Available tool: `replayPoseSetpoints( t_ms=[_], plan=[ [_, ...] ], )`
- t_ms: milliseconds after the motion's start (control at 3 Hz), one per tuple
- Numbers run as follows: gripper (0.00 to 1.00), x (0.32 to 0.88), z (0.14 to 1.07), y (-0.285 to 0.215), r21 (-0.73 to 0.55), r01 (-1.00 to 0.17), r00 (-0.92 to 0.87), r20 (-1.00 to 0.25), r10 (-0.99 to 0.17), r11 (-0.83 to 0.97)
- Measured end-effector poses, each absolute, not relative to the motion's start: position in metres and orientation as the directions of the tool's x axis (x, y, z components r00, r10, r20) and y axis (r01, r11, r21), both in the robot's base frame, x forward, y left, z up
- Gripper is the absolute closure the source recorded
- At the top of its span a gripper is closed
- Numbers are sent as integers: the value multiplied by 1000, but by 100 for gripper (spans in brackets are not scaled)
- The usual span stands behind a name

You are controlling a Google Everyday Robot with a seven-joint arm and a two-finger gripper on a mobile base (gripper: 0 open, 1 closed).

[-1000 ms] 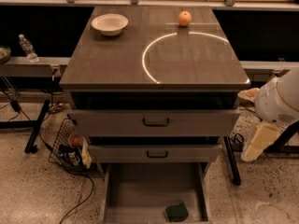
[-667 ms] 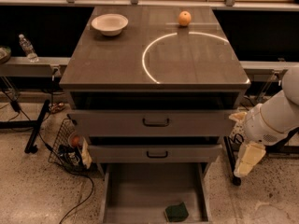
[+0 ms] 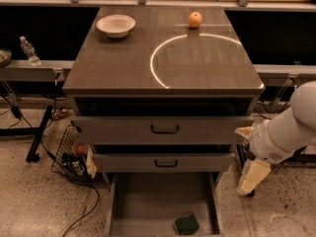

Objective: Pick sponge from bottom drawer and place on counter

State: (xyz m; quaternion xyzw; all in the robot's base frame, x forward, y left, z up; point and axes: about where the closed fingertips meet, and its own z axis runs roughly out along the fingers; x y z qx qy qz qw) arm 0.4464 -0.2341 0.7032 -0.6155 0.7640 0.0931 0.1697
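- Gripper (image 3: pixel 252 177): mine, pale cream, hanging off the right side of the cabinet, pointing down toward the floor. It sits level with the lower drawer front and touches nothing. It is open.
- Arm (image 3: pixel 289 130): mine, white and rounded, entering from the right edge and sloping down to the gripper.
- Sponge (image 3: pixel 187 224): dark green face up, lying on the floor of the bottom drawer, toward its front right part, well apart from my gripper.
- Bottom drawer (image 3: pixel 148 199): grey, pulled out toward the camera; apart from the sponge its flat floor is bare.
- Counter (image 3: pixel 118 65): grey-brown cabinet top marked with a thin white arc (image 3: pixel 154 58) on its right half.
- Orange (image 3: pixel 195 19): on the counter at the back, just beyond the top of the arc.
- Bowl (image 3: pixel 116 25): pale, on the back left of the counter.
- Upper drawer front (image 3: pixel 123 130): grey, black handle, slightly out.
- Lower drawer front (image 3: pixel 128 163): grey, black handle, just above the open bottom drawer.
- Wire basket (image 3: pixel 66 154): on the floor, left of the cabinet.
- Bottle (image 3: pixel 29 51): clear plastic, on the low shelf at far left.
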Motion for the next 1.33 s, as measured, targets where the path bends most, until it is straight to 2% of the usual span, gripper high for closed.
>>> replayPoseSetpoints(
  t_ms=[667,1000,1333],
  plan=[
    [0,443,584,-156,-16,-971,-195,-529,-826,239],
    [0,446,529,-113,-4,-973,-190,-560,-806,232],
    [0,459,521,-108,-41,-964,-192,-573,-797,261]
  ],
)
